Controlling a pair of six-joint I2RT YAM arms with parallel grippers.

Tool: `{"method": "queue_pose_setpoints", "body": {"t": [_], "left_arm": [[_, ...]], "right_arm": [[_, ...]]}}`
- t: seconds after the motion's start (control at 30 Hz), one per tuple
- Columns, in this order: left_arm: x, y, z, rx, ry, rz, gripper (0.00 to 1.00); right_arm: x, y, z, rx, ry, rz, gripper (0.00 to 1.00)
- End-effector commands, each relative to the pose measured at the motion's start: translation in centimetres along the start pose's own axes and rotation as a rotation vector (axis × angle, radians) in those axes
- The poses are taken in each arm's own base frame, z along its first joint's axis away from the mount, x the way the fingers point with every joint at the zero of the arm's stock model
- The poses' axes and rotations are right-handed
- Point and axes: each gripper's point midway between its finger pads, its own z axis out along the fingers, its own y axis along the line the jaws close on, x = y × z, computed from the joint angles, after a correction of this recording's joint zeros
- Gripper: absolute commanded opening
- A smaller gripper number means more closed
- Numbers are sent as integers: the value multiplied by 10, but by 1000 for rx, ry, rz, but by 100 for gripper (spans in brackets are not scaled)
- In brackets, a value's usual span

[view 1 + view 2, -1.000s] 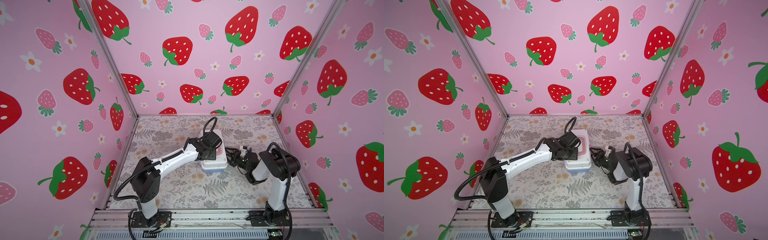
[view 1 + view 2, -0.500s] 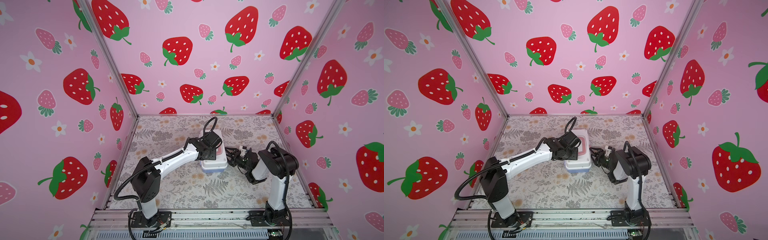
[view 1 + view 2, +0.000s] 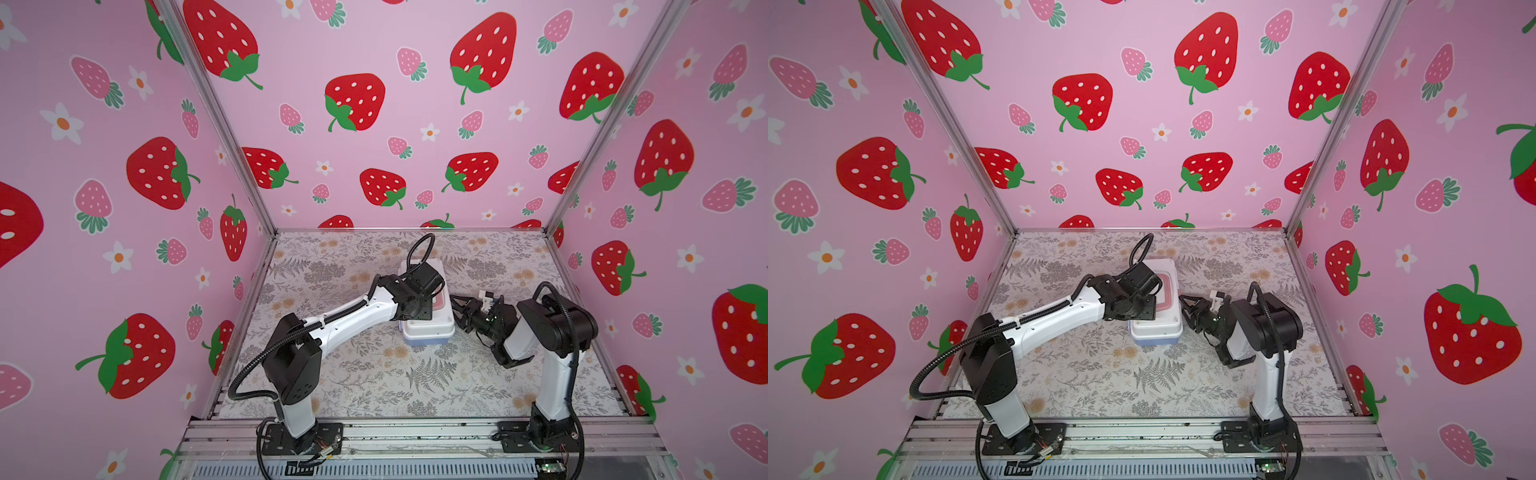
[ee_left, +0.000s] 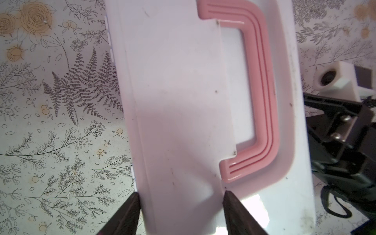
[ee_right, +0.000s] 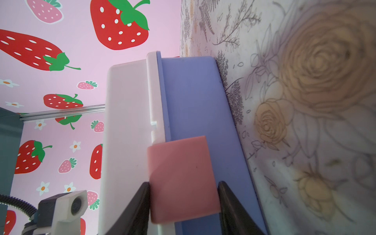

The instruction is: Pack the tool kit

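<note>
A: How did the jaws stand?

B: The right jaws pinched the latch from both sides, over the base. The left jaws stood apart, tips on the lid beside the handle. The kit sat closed, mid-bench.

A: Procedure? Changes?

B: The lid likely needed holding down while the latch was pressed home squarely. The right jaws had narrowed; the kit had not moved.

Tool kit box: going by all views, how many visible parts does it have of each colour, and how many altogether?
Pink: 2 (handle, latch)
White: 1 (lid)
Blue: 1 (base)
Total: 4
</note>
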Motion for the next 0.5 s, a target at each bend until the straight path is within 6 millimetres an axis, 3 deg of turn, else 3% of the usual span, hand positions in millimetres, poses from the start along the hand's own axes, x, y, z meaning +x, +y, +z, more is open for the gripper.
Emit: {"method": "queue_pose_setpoints", "body": {"t": [0.0, 0.07, 0.47], "left_arm": [[63, -12, 53, 14, 228, 72, 66], [63, -12, 53, 14, 229, 71, 66], [64, -11, 53, 8, 230, 74, 66]], "right_arm": [[11, -42, -12, 84, 3, 62, 51], [10, -43, -13, 87, 3, 67, 57], [-1, -40, -19, 74, -20, 79, 67]]}}
